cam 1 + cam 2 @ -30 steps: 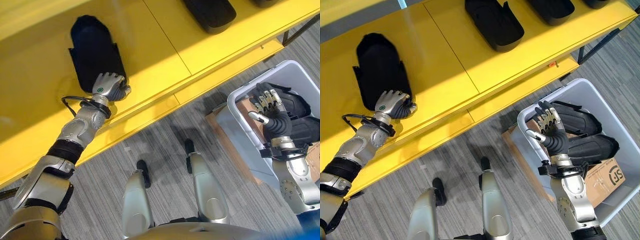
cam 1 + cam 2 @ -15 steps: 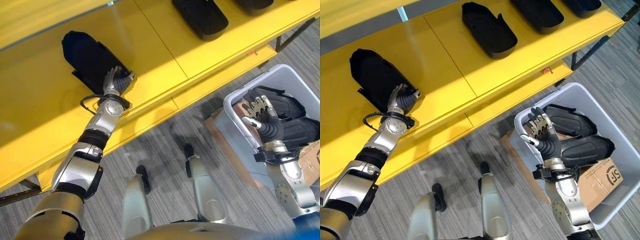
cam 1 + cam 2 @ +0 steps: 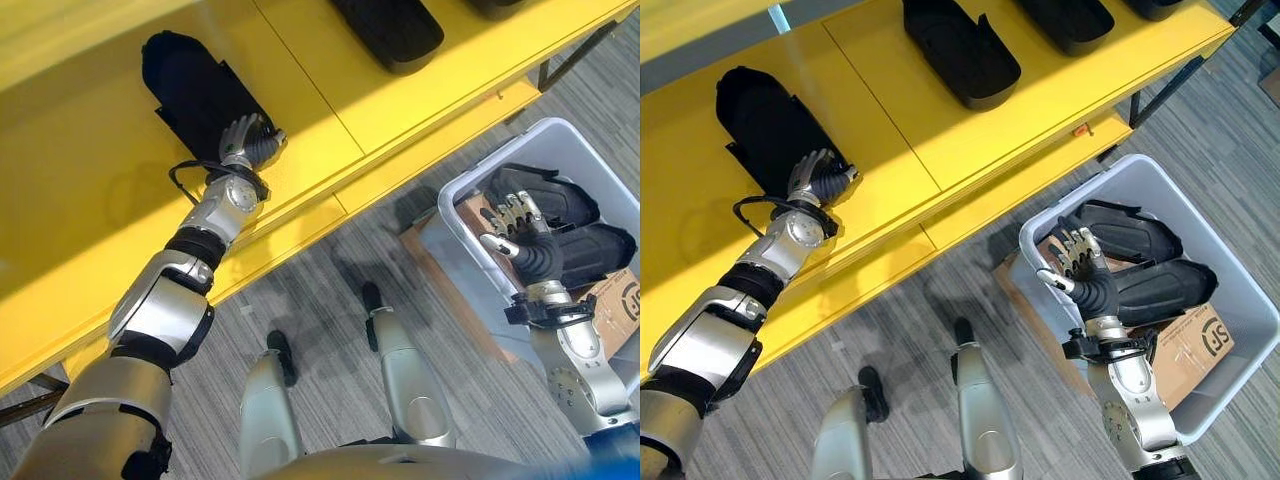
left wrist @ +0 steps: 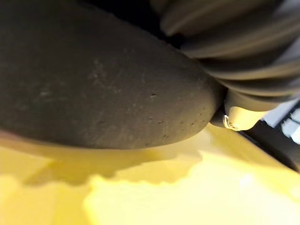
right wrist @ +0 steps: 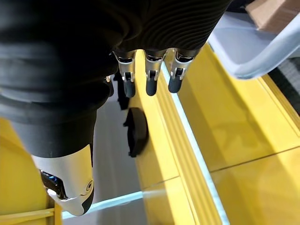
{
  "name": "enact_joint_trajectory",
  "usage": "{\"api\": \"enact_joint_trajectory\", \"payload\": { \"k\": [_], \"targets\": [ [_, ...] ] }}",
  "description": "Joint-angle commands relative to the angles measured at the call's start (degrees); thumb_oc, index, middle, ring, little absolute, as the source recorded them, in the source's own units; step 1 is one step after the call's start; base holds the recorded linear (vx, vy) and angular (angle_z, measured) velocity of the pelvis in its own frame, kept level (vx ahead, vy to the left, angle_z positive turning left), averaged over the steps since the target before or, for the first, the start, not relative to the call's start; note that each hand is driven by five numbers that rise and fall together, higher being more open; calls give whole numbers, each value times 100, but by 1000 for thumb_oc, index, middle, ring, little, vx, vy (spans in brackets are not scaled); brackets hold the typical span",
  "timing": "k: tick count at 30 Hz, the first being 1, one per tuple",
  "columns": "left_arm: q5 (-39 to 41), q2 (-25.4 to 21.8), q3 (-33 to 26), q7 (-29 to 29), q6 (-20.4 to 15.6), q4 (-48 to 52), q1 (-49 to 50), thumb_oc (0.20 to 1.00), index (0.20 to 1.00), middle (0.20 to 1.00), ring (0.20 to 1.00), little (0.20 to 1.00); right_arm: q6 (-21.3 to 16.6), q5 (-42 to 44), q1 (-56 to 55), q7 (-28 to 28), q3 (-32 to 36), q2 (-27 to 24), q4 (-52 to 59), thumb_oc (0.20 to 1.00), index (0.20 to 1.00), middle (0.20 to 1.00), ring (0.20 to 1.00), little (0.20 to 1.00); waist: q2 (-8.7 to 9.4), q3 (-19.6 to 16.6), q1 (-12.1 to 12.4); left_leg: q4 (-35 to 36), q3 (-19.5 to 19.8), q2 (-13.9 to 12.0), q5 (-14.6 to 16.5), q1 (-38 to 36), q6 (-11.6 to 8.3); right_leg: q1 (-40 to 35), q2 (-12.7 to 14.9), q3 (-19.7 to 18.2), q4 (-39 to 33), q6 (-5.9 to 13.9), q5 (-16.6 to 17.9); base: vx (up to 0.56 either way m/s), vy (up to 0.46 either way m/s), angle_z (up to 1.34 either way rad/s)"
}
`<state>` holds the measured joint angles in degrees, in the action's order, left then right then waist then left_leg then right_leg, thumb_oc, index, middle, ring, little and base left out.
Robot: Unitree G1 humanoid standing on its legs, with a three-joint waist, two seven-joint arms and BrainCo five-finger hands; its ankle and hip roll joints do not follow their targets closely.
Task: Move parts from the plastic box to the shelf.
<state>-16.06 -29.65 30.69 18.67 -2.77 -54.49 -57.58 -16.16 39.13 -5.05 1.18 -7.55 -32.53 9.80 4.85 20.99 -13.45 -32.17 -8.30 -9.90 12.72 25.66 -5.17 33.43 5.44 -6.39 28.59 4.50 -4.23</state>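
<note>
Beside the left hand [image 3: 818,178], fingers closed, one part [image 3: 770,125] rests on the shelf [image 3: 900,130]; under the open, empty right hand [image 3: 1080,262], parts [image 3: 1160,285] wait in the box [image 3: 1230,300].

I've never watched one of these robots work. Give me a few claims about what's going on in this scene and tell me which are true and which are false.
1. The left hand is at a black part lying on the yellow shelf. True.
2. The right hand grips a part. False: its fingers are relaxed and hold nothing, above the box.
3. The grey box sits on the shelf. False: it sits on the floor beside the shelf.
4. Black parts remain in the box. True.
5. A cardboard carton lies in the box. True.
</note>
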Motion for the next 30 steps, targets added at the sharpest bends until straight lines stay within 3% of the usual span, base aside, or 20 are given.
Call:
{"api": "enact_joint_trajectory", "payload": {
  "k": [1,30],
  "targets": [
    [-78,102,-236,-118,-122,-253,80,200,200,200,200,200,-304,44,2,-37,209,-229,314,1000,1000,1000,1000,1000,-24,11,-8,222,707,-270,-359,41,-228,-285,296,-197,158,246,-208,5,-12,-7],
    [-212,-270,-93,-63,-99,-733,-458,200,200,200,200,200,-372,97,-260,-97,330,-290,296,1000,1000,1000,1000,1000,5,-46,-74,127,709,-275,-343,161,-243,-177,282,-229,261,241,-214,0,-1,-1]
  ]
}}
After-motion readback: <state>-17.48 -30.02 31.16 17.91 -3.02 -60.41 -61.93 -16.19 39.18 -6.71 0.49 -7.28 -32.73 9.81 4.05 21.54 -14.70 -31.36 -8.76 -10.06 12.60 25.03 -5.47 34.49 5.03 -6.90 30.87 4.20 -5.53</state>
